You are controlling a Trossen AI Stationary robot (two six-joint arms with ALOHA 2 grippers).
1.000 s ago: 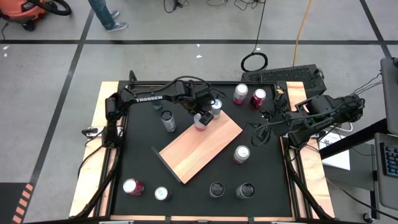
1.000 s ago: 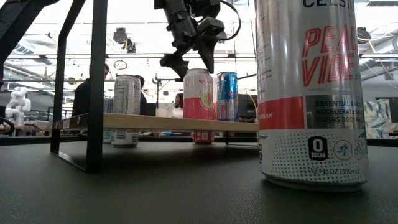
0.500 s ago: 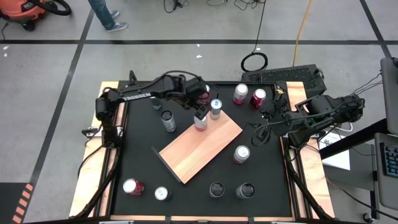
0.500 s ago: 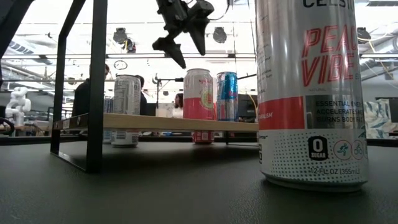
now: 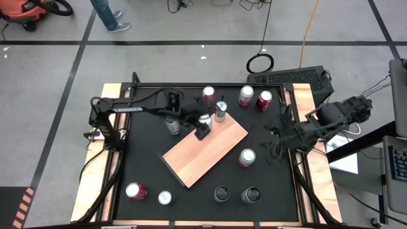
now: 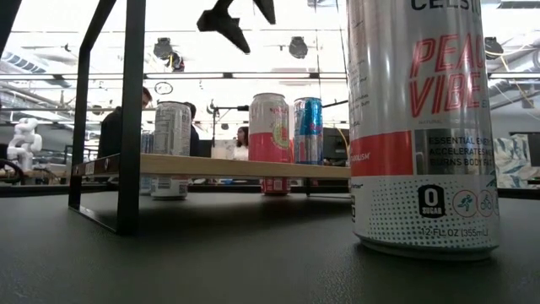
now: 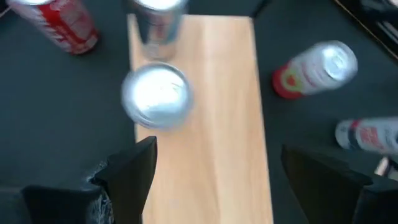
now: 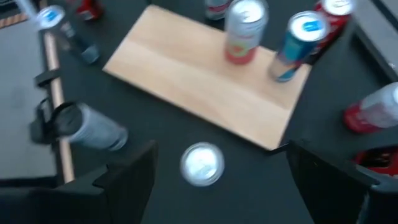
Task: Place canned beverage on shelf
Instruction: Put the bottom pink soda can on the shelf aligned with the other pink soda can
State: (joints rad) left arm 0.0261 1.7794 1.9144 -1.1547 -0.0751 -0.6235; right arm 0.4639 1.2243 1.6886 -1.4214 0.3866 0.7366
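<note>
Directly beneath the left pincer (image 5: 202,131), whose fingers stand spread and grasp nothing, a pink can (image 6: 269,128) stands upright on the shelf (image 5: 206,152), with a blue can (image 6: 308,130) just beside it on the same board. Off at the counter's (image 5: 143,168) far side, the right pincer (image 5: 275,133) hangs released too.

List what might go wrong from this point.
1. The pink can stands close to the shelf's corner edge, beside the blue can; a small bump might tip it off.
2. The open left pincer hangs right over that can, so a careless swing could clip it.
3. Many cans crowd the table, including one near the open right pincer; reaching may topple neighbours.
</note>
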